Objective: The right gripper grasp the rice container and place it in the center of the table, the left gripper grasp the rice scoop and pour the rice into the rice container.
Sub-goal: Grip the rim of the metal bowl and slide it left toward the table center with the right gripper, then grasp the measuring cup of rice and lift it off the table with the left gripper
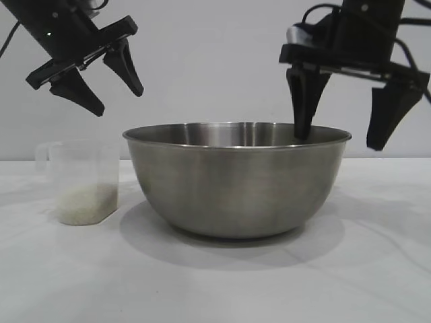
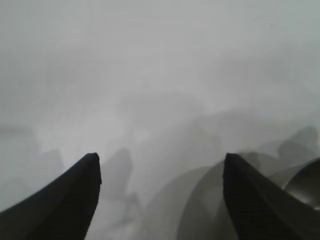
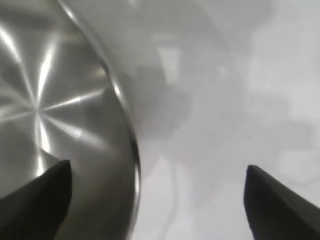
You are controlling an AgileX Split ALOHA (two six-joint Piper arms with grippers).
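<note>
Left claw [image 1: 108, 86], fingers apart and empty, hangs just above the rice scoop [image 1: 82, 182]; right claw [image 1: 343, 111] straddles the steel bowl [image 1: 236, 182] rim, spread.

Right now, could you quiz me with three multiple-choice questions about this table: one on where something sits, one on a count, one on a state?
1. Where does the rice scoop stand?
A. inside the bowl
B. on the table, beside the rice container
C. held in a claw

2. How many claws hang above the table?
A. one
B. two
C. three

3. The right gripper is:
A. open, straddling the rim
B. clamped on the rim
C. holding the scoop

Answers: 1 B, it stands apart by the bowl's wall. 2 B, the left gripper and the right. 3 A, fingers spread, one either side of the rim.
</note>
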